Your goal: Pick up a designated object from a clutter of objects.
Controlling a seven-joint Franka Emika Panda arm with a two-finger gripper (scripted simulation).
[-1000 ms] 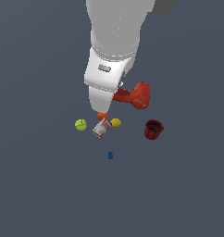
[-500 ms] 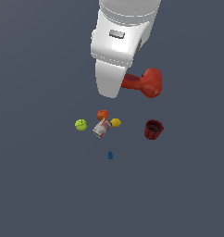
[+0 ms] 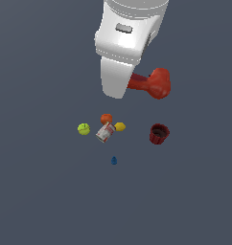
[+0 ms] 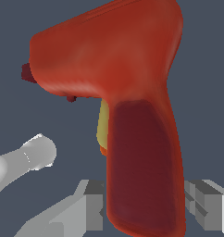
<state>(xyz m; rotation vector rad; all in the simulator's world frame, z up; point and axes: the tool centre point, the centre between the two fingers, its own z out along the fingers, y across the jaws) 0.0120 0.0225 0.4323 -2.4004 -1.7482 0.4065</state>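
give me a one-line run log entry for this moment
phase: lift | tool: shut on red L-shaped tool | object: off the surface, above clutter | left below: dark red cup, can

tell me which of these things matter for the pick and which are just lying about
Part of the job:
- red tool, held at its stem between the fingers of the hand, up off the surface
- hand

Just lying about:
- yellow-green ball
- orange ball
- lemon
- silver-and-red can, tipped over
- blue drop
- dark red cup, upright
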